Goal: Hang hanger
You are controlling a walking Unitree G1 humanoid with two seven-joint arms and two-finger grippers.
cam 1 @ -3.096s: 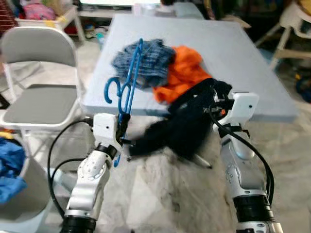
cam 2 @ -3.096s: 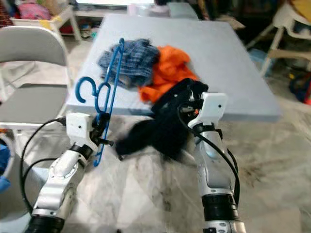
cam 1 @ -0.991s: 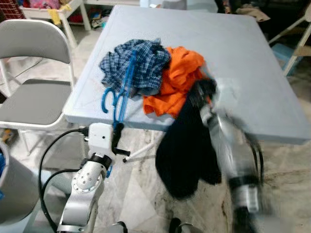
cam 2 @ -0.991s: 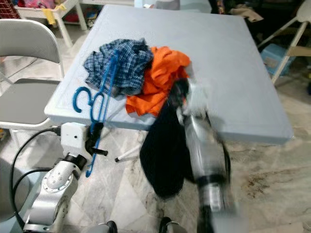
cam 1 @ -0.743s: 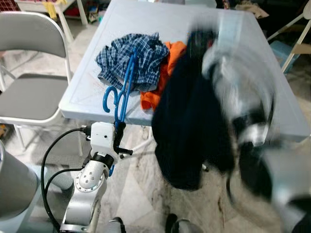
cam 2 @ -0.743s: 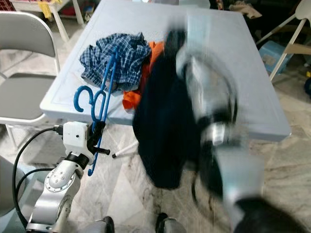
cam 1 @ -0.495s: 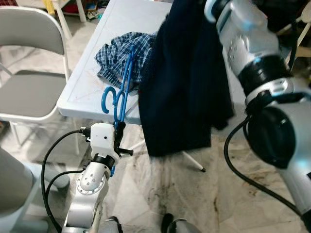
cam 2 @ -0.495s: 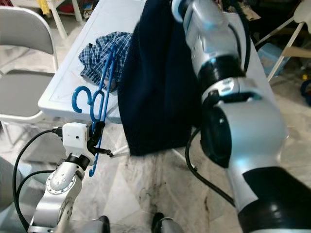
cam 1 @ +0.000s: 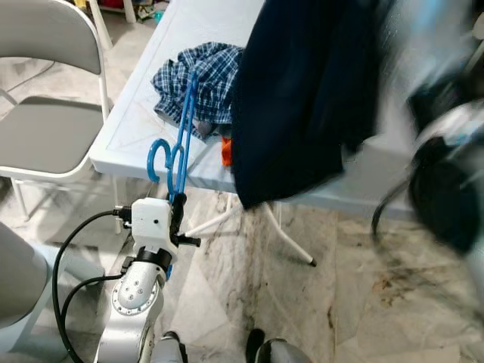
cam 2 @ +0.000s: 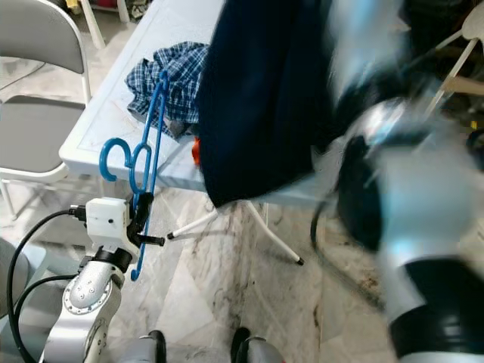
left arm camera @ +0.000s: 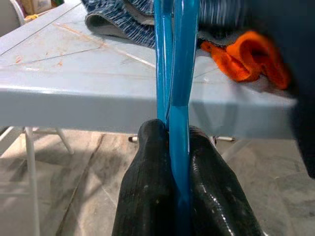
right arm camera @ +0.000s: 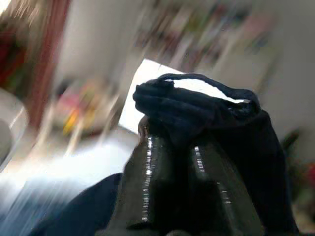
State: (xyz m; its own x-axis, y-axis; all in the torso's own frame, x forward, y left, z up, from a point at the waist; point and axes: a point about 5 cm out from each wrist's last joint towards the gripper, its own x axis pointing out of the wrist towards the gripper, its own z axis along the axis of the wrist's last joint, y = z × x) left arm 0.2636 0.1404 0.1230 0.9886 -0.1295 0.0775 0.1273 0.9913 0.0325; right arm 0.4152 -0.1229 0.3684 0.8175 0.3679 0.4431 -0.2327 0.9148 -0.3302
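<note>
One blue plastic hanger stands upright, hook to the left, pinched at its lower end by my left gripper [left arm camera: 177,157], which is shut on it in front of the table's near edge. A dark navy garment [cam 1: 302,98] hangs high over the table. My right gripper [right arm camera: 172,162] is shut on a bunch of that navy cloth [right arm camera: 197,108], and the right arm [cam 2: 408,189] is raised and blurred at the right.
A pale blue folding table [cam 1: 136,128] carries a blue plaid garment [cam 1: 204,76] and an orange garment [left arm camera: 246,56]. A grey folding chair [cam 1: 45,136] stands to the left. Marble floor lies below, with the table's leg [cam 1: 291,242] slanting across it.
My right arm has swung up fast, lifting the navy garment from beside the table to high above it. The left gripper keeps its hold on the hanger. The camera has shifted.
</note>
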